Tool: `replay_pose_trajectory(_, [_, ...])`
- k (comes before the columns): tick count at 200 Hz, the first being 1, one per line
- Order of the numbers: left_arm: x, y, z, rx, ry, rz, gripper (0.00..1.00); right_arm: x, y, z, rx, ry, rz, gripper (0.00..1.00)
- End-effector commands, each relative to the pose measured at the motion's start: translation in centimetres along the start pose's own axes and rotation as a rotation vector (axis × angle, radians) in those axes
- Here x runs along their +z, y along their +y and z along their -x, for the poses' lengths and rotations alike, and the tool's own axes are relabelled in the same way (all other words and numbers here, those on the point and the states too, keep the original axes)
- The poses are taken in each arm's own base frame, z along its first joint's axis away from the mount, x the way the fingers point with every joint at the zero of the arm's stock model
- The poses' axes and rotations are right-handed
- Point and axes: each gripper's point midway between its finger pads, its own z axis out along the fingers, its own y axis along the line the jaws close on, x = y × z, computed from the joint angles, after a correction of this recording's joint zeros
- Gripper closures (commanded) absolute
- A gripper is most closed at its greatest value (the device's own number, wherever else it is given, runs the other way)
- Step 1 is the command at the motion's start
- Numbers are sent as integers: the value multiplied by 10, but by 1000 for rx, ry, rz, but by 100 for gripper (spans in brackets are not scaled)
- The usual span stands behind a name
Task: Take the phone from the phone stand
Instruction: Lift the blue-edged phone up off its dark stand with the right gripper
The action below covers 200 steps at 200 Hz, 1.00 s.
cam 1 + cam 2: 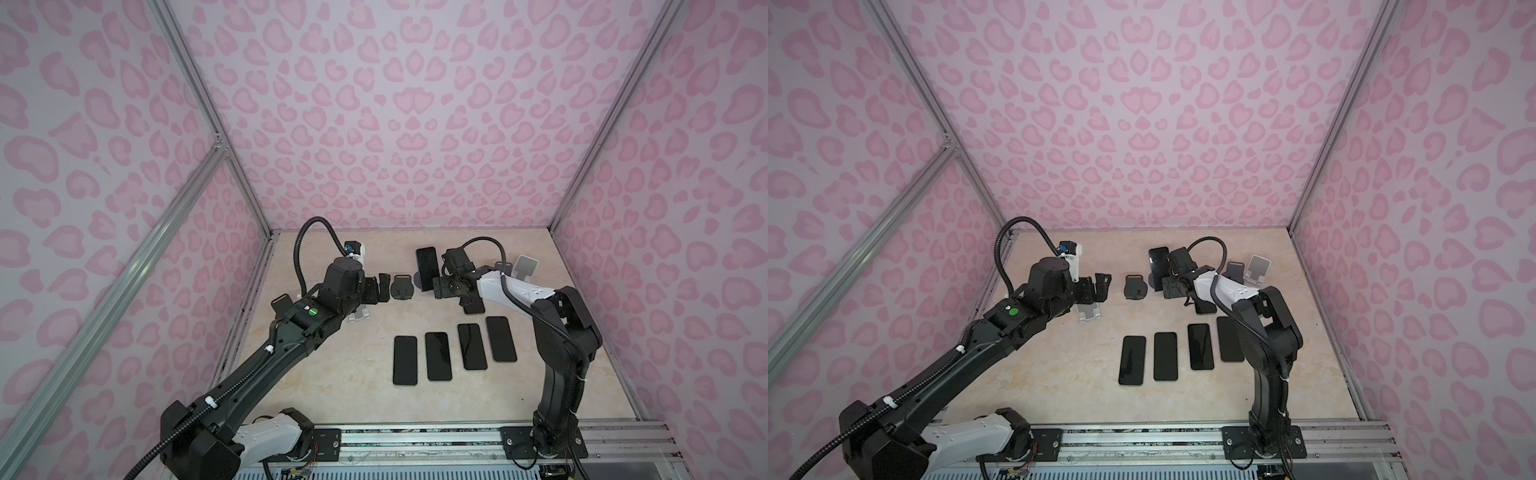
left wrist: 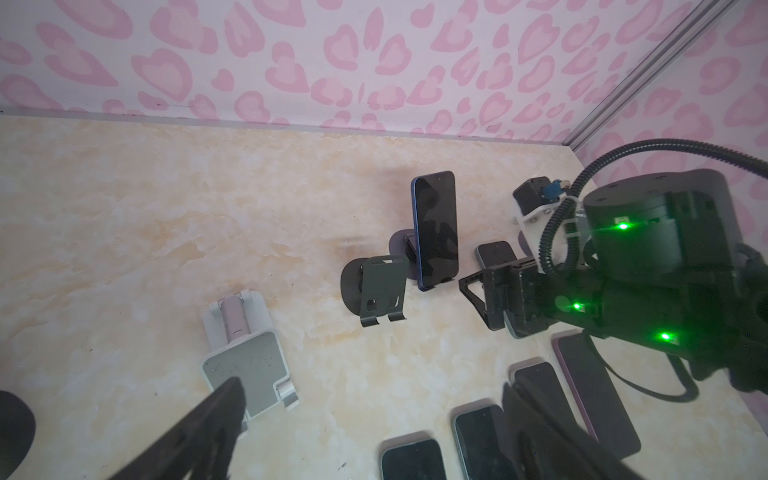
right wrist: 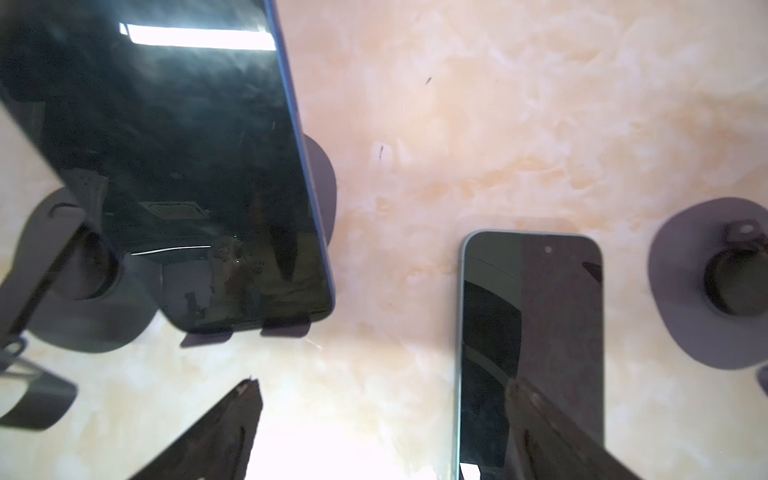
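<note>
A dark blue phone [image 1: 427, 266] [image 1: 1158, 266] stands upright on a dark phone stand [image 2: 400, 248] with a round base, at the back middle of the table. The left wrist view shows the phone [image 2: 436, 232] resting on the stand's two lips. My right gripper [image 1: 446, 287] [image 1: 1173, 289] hovers open just right of it, not touching. In the right wrist view the phone [image 3: 166, 166] lies off to one side of the open gripper [image 3: 382, 395], with nothing between the fingers. My left gripper [image 1: 383, 289] [image 2: 372, 388] is open and empty, left of the middle.
An empty dark stand [image 1: 402, 287] sits between the grippers and a white stand [image 1: 359, 316] lies by the left arm. Two more stands [image 1: 525, 266] are at the back right. Several phones [image 1: 438, 355] lie flat in front. Another phone [image 3: 532, 332] lies under the right gripper.
</note>
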Motion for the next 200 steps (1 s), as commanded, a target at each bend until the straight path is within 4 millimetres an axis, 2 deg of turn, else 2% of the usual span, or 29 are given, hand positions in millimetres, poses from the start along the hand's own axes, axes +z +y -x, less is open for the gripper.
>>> replay_pose_trajectory(1, [-2, -6, 11, -20, -37, -26, 0, -12, 0, 12, 14, -57, 1, 4])
replay_pose_trajectory(35, [-3, -9, 10, -30, -34, -41, 0, -32, 9, 55, 24, -170, 33, 1])
replay_pose_trajectory(54, [-4, -9, 11, -32, -38, -44, 0, -35, 19, 78, 13, -200, 56, 2])
replay_pose_trajectory(57, [-4, -9, 11, -31, -37, -44, 0, -31, 20, 75, 7, -187, 54, 1])
replay_pose_trajectory(59, [-5, -9, 12, -32, -40, -45, 0, -35, 22, 85, 7, -204, 63, 1])
replay_pose_trajectory(68, [-5, -9, 12, -32, -41, -46, 0, -36, 28, 97, 2, -218, 79, 2])
replay_pose_trajectory(96, [-7, -10, 13, -34, -45, -53, 0, -33, 41, 118, -15, -229, 112, 1])
replay_pose_trajectory(148, [-6, -11, 13, -34, -42, -58, 0, -16, 55, 137, -39, -208, 131, 1])
replay_pose_trajectory(200, [-8, -11, 14, -34, -49, -62, 0, 3, 65, 136, -68, -168, 154, 1])
